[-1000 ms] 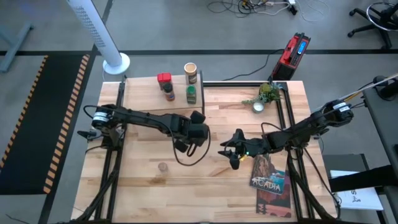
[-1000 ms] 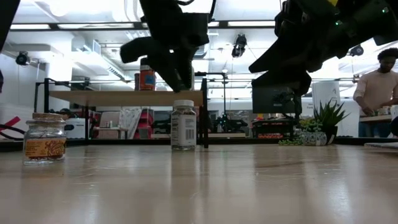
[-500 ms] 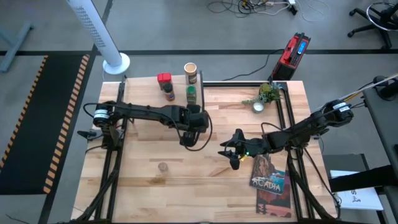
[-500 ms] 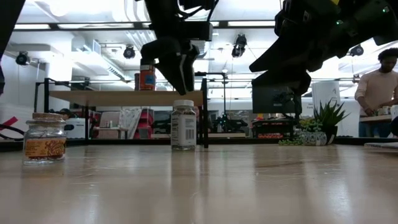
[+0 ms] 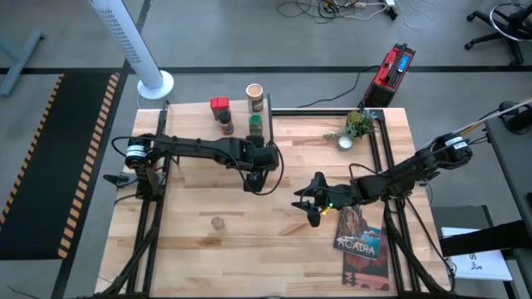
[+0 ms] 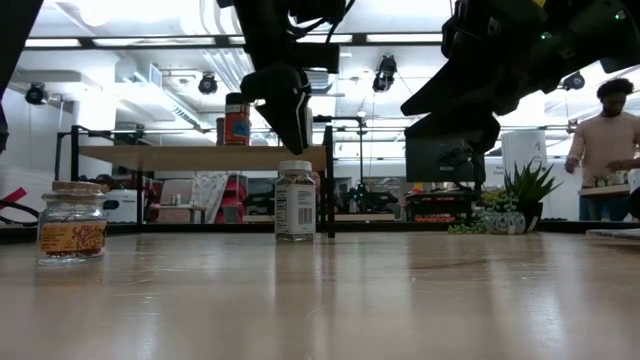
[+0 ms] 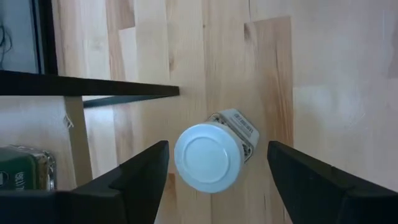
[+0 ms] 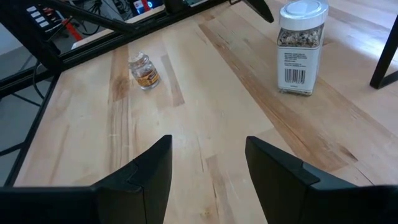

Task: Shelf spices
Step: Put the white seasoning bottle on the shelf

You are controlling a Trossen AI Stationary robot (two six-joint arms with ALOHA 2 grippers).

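Observation:
A white-capped clear jar (image 7: 208, 155) stands upright on the table beside the shelf's black leg (image 6: 328, 190). My left gripper (image 7: 216, 168) hangs open above it, pointing down, a finger on each side of the cap and clear of it; in the low view its fingertips (image 6: 290, 135) are above the cap (image 6: 295, 166). On the shelf (image 5: 191, 124) stand a red tin (image 5: 219, 105), a dark-capped brown jar (image 5: 225, 125), a green-lidded jar (image 5: 255, 124) and a tan canister (image 5: 254, 93). My right gripper (image 5: 312, 203) hovers open at mid table.
A small cork-stoppered glass jar (image 5: 218, 222) stands toward the table's near left. The "Acadia" book (image 5: 359, 237) lies at the near right. A plant in a dark pot (image 5: 356, 129) stands at the far right. Bare wood lies between the two grippers.
My left gripper has gone toward the table's far edge and the shelf. It has swung round so that it points straight down over the white-capped jar. The jar has stayed where it was.

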